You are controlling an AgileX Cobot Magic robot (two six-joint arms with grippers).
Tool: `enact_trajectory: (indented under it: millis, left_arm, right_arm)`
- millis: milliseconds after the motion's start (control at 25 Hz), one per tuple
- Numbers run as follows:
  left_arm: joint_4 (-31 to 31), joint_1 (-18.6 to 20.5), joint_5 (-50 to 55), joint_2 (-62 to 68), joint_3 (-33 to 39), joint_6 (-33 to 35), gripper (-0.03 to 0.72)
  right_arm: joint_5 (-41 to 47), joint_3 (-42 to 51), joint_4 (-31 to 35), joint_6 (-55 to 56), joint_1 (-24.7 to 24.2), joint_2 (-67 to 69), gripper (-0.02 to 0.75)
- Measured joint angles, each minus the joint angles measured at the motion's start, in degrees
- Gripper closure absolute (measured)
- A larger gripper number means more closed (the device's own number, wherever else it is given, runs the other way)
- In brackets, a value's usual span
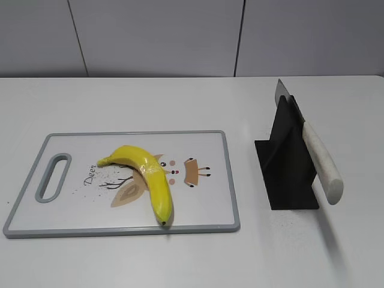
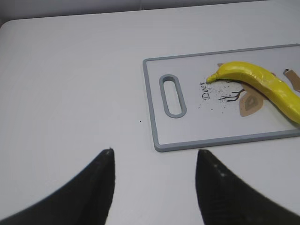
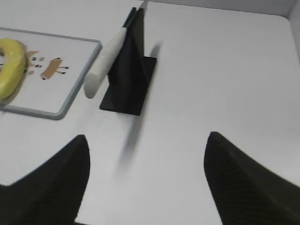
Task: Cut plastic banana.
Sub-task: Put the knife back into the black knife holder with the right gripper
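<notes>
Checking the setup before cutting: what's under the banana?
The plastic banana lies on the grey-rimmed cutting board, across its printed deer drawing. The part of the drawing beneath the banana is covered.

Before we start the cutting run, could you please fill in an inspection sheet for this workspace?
Surface: white table, bare around the board.
Job's things: glossy yellow plastic banana lying on the grey-rimmed white cutting board; white-handled knife slotted in the black stand, right of the board.
Clutter: small dark specks on the board by the banana.
Grippers: left gripper open, empty, over bare table; right gripper open, empty, short of the stand.
Cables: nothing seen.
Surroundings: grey panelled wall.
</notes>
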Motion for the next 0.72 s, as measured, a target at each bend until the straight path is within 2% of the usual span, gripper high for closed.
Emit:
enact_trajectory:
  millis: [120,240,720]
  left_arm:
    - [0.0,0.0,0.0,0.0,0.0,0.0,0.157]
    - [0.0,0.0,0.0,0.0,0.0,0.0,0.157]
    - [0.0,0.0,0.0,0.0,0.0,0.0,0.157]
  right_arm:
    - [0.0,0.0,0.0,0.0,-6.6,0.0,0.164]
    - [0.0,0.0,0.4,0.0,-9.8,0.0,0.164]
    - [0.0,0.0,0.5,0.0,-10.2,0.0,0.164]
